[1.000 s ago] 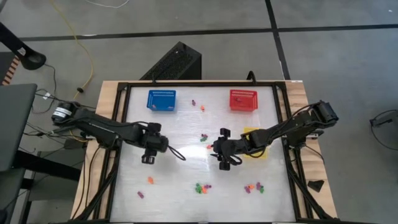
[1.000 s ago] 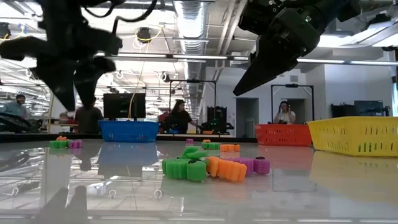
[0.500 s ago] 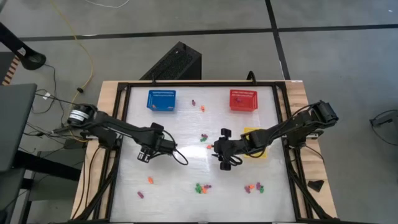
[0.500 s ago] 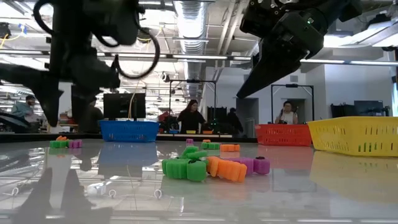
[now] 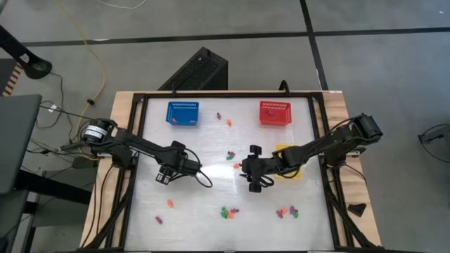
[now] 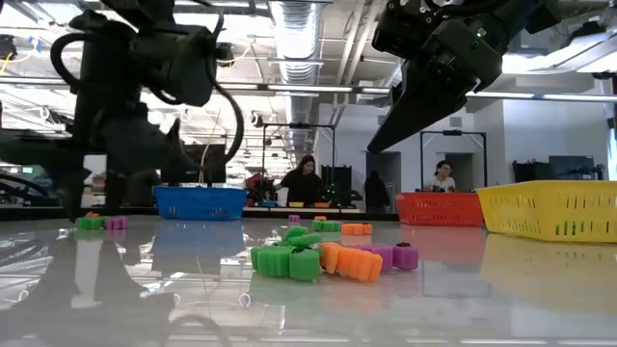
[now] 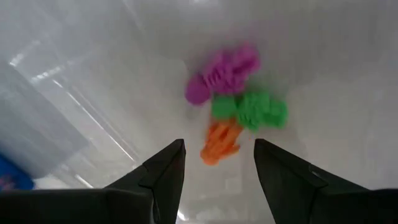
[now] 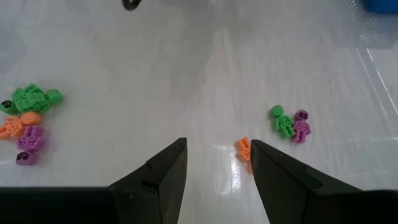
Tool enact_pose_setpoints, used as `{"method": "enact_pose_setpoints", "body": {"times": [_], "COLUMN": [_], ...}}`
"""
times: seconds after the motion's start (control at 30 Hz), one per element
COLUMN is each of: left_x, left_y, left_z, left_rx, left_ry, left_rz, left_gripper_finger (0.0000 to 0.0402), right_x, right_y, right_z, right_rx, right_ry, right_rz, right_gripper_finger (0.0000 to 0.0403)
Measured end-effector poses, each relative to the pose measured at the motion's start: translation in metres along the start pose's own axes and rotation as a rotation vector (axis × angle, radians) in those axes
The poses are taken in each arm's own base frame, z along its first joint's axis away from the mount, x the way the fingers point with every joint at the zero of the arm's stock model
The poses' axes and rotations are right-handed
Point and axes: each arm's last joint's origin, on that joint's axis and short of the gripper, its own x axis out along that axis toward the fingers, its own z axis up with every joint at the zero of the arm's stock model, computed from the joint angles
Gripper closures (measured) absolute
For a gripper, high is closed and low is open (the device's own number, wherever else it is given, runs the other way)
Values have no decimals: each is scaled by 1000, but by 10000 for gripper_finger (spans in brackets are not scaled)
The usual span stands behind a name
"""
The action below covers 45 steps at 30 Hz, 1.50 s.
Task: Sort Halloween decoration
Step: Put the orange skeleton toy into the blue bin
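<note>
Seen from above, a white tabletop [image 5: 211,204] holds a blue mesh basket [image 5: 183,113] and a red mesh basket [image 5: 274,112] at its far edge, and a yellow mesh basket [image 5: 287,171] partly hidden under the right arm. The left gripper [image 5: 166,173] hangs over the tabletop's left half, the right gripper [image 5: 256,176] near the middle. Tiny orange, purple and green Halloween trinkets [image 5: 228,211] lie scattered: a cluster near the front centre, another front right, a few near the middle and between the far baskets.

From table height, a green, orange and purple cluster lies in the foreground, and both arms hang above the tabletop. People sit in the room behind.

The left wrist view shows its gripper's fingers [image 7: 163,180] spread apart, empty, above one purple, one green and one orange trinket touching each other.

The right wrist view shows its fingers [image 8: 163,177] apart, holding nothing, with an orange skeleton trinket [image 8: 244,148] just beyond them.
</note>
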Motion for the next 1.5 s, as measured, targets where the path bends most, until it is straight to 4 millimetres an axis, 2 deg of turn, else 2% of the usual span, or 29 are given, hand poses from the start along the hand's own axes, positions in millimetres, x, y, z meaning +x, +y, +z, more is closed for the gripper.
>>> {"method": "enact_pose_setpoints", "body": {"times": [0.43,0.57,0.83,0.93,1.13,1.33,1.5], "left_x": [4,4,4,1,-26,-60,-81], "left_y": [0,0,3,7,19,32,49], "left_z": [1,1,0,-5,-22,-40,-51], "left_rx": [22,28,12,-4,-67,-157,-225], "left_ry": [-28,-29,-49,-38,-146,-411,-619], "left_rz": [2,-5,-111,-120,-69,-1,89], "left_gripper_finger": [227,264,380,390,382,382,382], "right_x": [0,0,0,0,0,0,0], "right_y": [0,0,0,0,0,0,0], "right_z": [0,0,0,0,0,0,1], "right_rx": [0,0,0,9,23,23,25], "right_ry": [-1,-1,-1,-1,0,0,-6], "right_rz": [0,0,0,0,0,0,1], "right_gripper_finger": [198,198,198,198,198,198,198]}}
